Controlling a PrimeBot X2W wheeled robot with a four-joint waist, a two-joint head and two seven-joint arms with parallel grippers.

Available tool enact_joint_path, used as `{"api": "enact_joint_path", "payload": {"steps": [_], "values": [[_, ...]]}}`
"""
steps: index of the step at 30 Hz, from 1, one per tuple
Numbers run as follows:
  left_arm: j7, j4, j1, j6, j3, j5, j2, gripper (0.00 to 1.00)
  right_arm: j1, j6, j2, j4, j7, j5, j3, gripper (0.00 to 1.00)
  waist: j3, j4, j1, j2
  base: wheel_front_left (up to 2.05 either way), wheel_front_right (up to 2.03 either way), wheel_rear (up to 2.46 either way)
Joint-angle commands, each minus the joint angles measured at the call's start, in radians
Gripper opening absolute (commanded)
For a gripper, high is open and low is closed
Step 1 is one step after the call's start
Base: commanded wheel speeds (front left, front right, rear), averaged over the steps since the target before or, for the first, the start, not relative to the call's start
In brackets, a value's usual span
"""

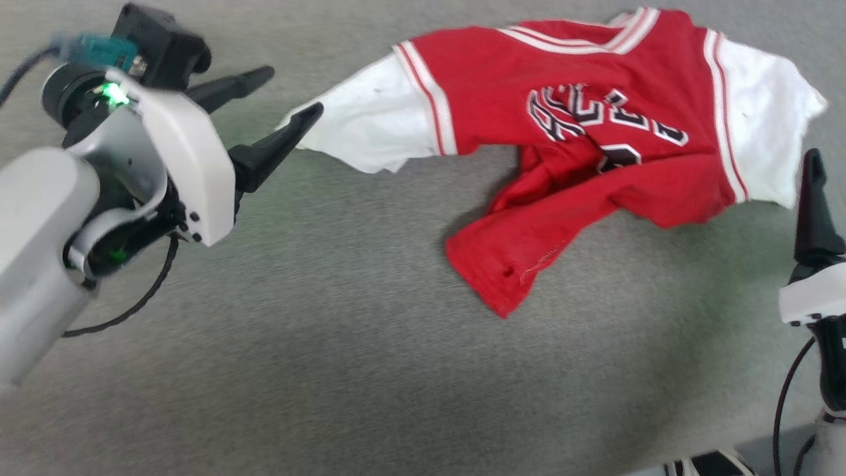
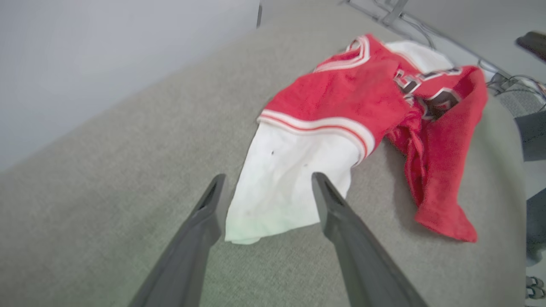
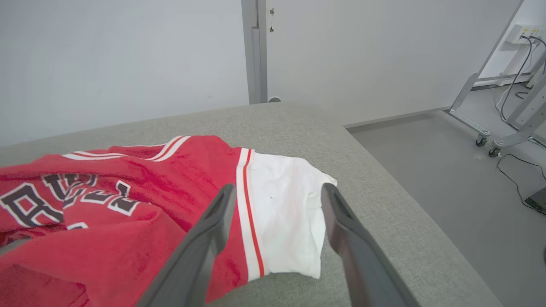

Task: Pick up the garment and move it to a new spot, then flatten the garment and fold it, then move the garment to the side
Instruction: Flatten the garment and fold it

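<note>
**Red jersey on grey surface, both pincers spread and empty**

Head view
- Garment point(image 1: 595, 125): red jersey with white short sleeves and striped trim. It lies rumpled along the far edge of the grey fabric surface point(image 1: 344, 370), from mid-width out to the right edge. The chest lettering faces up, and the lower hem is folded over, trailing toward the near edge.
- Left gripper point(image 1: 291, 90): fingers wide apart, grasping nothing. The nearer fingertip is at the end of the left sleeve point(image 1: 370, 132); contact cannot be told.
- Right gripper point(image 1: 816, 198): one dark finger shows at the surface's right edge, just beside the right sleeve point(image 1: 760, 125).

Left wrist view
- Left gripper: both fingers stand well apart and nothing is clamped. The end of the left sleeve lies flat on the surface between them.
- Garment: the red body is bunched beyond the sleeve, with a twisted fold of hem running back toward the near edge.

Right wrist view
- Right gripper: fingers wide apart and empty, poised over the right sleeve and its striped armhole trim.
- Garment: the right sleeve lies near the surface's right edge, short of the far right corner. The lettering is creased.
- Surroundings: a white wall point(image 3: 128, 51) behind the far edge, a grey floor point(image 3: 426, 149) to the right, and a metal frame point(image 3: 482, 128) on casters
</note>
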Motion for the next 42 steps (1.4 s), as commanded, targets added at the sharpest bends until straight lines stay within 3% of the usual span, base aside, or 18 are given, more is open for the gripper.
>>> {"api": "enact_joint_path", "payload": {"steps": [1, 4, 6, 11, 14, 15, 16, 24, 33, 37, 38, 40, 41, 42], "values": [[0.061, 0.031, -0.050, 0.002, -0.040, -0.052, 0.003, 1.00, 0.009, -0.001, 0.005, 0.010, -0.018, 0.004, 0.008, 1.00, 0.056, -0.064, 0.0000, 0.0000, 0.00, 0.00, 0.00], [0.164, 0.092, -0.115, 0.003, -0.108, -0.129, 0.018, 1.00, 0.013, -0.001, 0.007, 0.038, -0.046, 0.036, 0.028, 1.00, 0.079, -0.096, 0.0000, 0.0000, 0.00, 0.00, 0.00], [0.217, 0.115, -0.151, 0.002, -0.164, -0.125, 0.032, 1.00, 0.017, -0.001, 0.007, 0.060, -0.064, 0.050, 0.039, 1.00, 0.088, -0.111, 0.0000, 0.0000, 0.00, 0.00, 0.00], [0.262, 0.195, -0.174, 0.003, -0.253, -0.168, 0.061, 1.00, 0.022, -0.001, 0.006, 0.097, -0.098, 0.064, 0.057, 1.00, 0.094, -0.130, 0.0000, 0.0000, 0.00, 0.00, 0.00], [0.280, 0.175, -0.168, 0.003, -0.291, -0.208, 0.062, 0.98, 0.017, -0.001, 0.006, 0.108, -0.107, 0.062, 0.063, 1.00, 0.090, -0.128, 0.0000, 0.0000, 0.00, 0.00, 0.00], [0.272, 0.167, -0.165, 0.002, -0.292, -0.237, 0.060, 0.45, 0.014, -0.001, 0.006, 0.108, -0.110, 0.058, 0.062, 1.00, 0.088, -0.124, 0.0000, 0.0000, 0.00, 0.00, 0.00], [0.268, 0.162, -0.165, 0.002, -0.292, -0.266, 0.059, 0.00, 0.009, -0.001, 0.006, 0.107, -0.110, 0.055, 0.063, 1.00, 0.086, -0.118, 0.0000, 0.0000, 0.00, 0.00, 0.00], [0.165, 0.237, -0.192, 0.003, -0.302, -0.236, 0.097, 0.00, 0.004, -0.001, 0.006, 0.064, -0.085, 0.016, 0.027, 1.00, 0.050, -0.030, 0.0000, 0.0000, 0.00, 0.00, 0.00], [0.073, 0.329, -0.148, 0.003, -0.310, -0.283, 0.233, 0.00, 0.017, -0.001, 0.005, 0.010, -0.034, -0.005, 0.027, 1.00, 0.023, 0.034, 0.0000, 0.0000, 0.00, 0.00, 0.00], [0.032, 0.334, -0.119, 0.003, -0.313, -0.305, 0.247, 0.00, 0.016, -0.001, 0.005, -0.006, -0.017, -0.009, 0.034, 1.00, 0.017, 0.045, 0.0000, 0.0000, 0.00, 0.00, 0.00], [0.013, 0.334, -0.117, 0.003, -0.313, -0.311, 0.242, 0.08, 0.015, -0.001, 0.006, -0.008, -0.009, -0.013, 0.037, 1.00, 0.016, 0.050, 0.0000, 0.0000, 0.00, 0.00, 0.00], [-0.028, 0.336, -0.112, 0.003, -0.311, -0.328, 0.229, 0.71, 0.003, -0.001, 0.006, -0.011, 0.009, -0.032, 0.048, 1.00, 0.015, 0.058, 0.0000, 0.0000, 0.00, 0.00, 0.00], [-0.045, 0.335, -0.107, 0.003, -0.312, -0.337, 0.221, 0.93, -0.007, -0.001, 0.005, -0.009, 0.024, -0.044, 0.060, 1.00, 0.014, 0.062, 0.0000, 0.0000, 0.00, 0.00, 0.00], [-0.064, 0.332, -0.100, 0.003, -0.312, -0.342, 0.214, 1.00, -0.017, -0.001, -0.002, -0.004, 0.043, -0.061, 0.075, 1.00, 0.013, 0.066, 0.0000, 0.0000, 0.00, 0.00, 0.00]]}}
